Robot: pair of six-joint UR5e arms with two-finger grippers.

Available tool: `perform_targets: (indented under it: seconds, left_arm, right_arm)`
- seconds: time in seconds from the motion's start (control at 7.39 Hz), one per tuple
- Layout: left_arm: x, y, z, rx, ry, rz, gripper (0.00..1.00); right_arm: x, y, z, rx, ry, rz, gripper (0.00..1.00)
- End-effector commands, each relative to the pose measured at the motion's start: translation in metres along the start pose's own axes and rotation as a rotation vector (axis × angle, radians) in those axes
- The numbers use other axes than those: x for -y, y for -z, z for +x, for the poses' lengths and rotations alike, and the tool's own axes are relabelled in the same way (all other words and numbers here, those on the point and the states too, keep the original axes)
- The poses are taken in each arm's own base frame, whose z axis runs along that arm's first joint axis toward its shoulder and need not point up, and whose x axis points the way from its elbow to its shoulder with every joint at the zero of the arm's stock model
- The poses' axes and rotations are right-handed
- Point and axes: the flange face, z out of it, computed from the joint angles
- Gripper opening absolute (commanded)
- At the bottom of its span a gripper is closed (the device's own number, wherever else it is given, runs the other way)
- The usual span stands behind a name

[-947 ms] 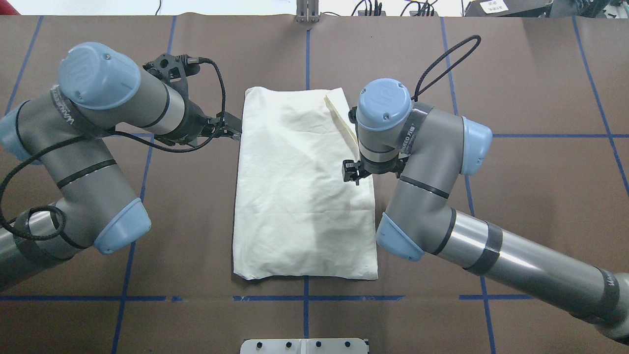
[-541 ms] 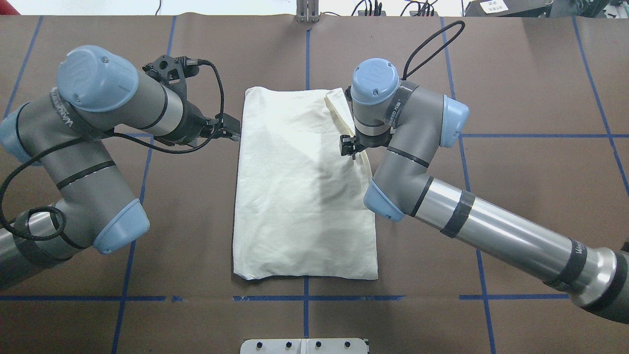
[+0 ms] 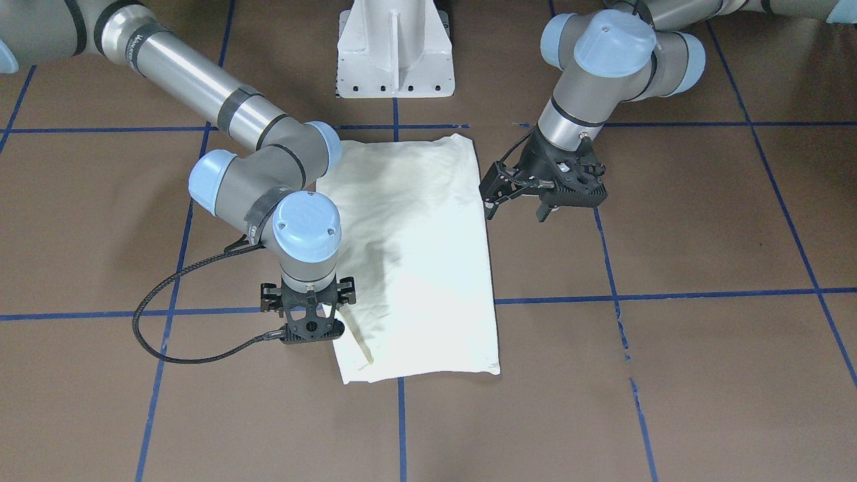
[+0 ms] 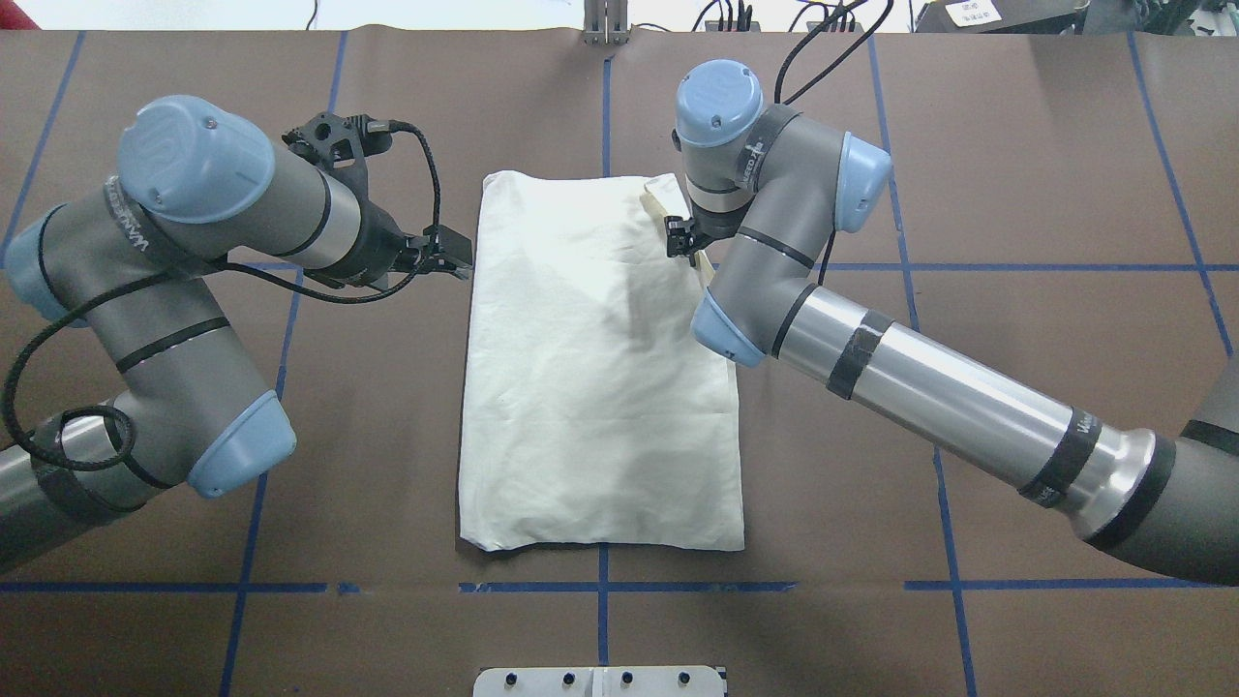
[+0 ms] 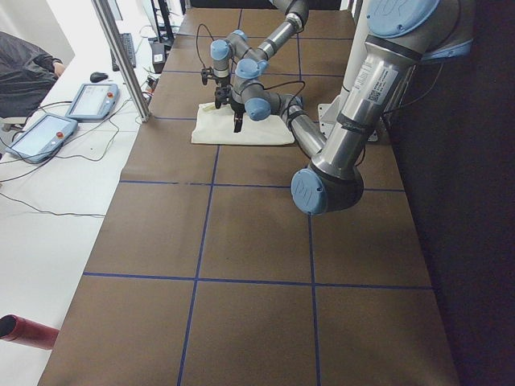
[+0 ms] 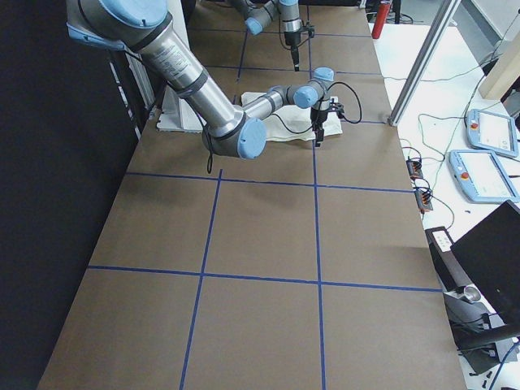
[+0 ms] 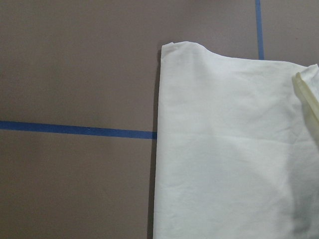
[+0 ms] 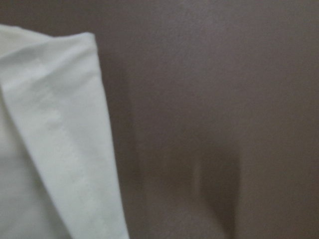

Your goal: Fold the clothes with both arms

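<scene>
Cloth [image 4: 600,387] lies limp, light and easily creased on bench [image 4: 968,145], so we judge its far corners the best hold; left claw [image 4: 457,254] stands parted, right claw [image 4: 682,239] does too.

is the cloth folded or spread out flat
Spread out flat: the cloth lies as a broad plain rectangle, no sleeves or print showing, with one hemmed strip turned over at a far corner.

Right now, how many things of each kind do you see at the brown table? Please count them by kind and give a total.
Cloth: 1
Robot arms: 2, the left arm and the right arm
White stand: 1
Total: 4
</scene>
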Motion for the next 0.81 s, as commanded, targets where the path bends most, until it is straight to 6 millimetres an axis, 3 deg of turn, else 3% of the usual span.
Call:
perform_targets:
  seconds: [0.0,0.14,0.41,0.54,0.68]
  left_arm:
    - [0.000,0.002,0.002,-0.005,0.000,0.002,1.00]
    - [0.000,0.002,0.003,-0.006,0.000,0.002,1.00]
    - [0.000,0.001,0.004,-0.005,0.012,0.000,1.00]
    - [-0.012,-0.004,0.012,-0.019,0.055,-0.019,1.00]
    - [-0.045,-0.014,0.030,-0.052,0.175,-0.066,1.00]
  right_arm:
    - [0.035,-0.001,0.048,-0.035,-0.003,0.006,1.00]
    - [0.040,0.000,0.056,-0.041,-0.009,0.006,1.00]
    - [0.048,0.025,0.043,-0.010,-0.007,0.032,1.00]
    - [0.044,0.053,0.027,0.043,0.009,0.056,1.00]
    - [0.033,0.077,0.015,0.125,0.029,0.037,1.00]
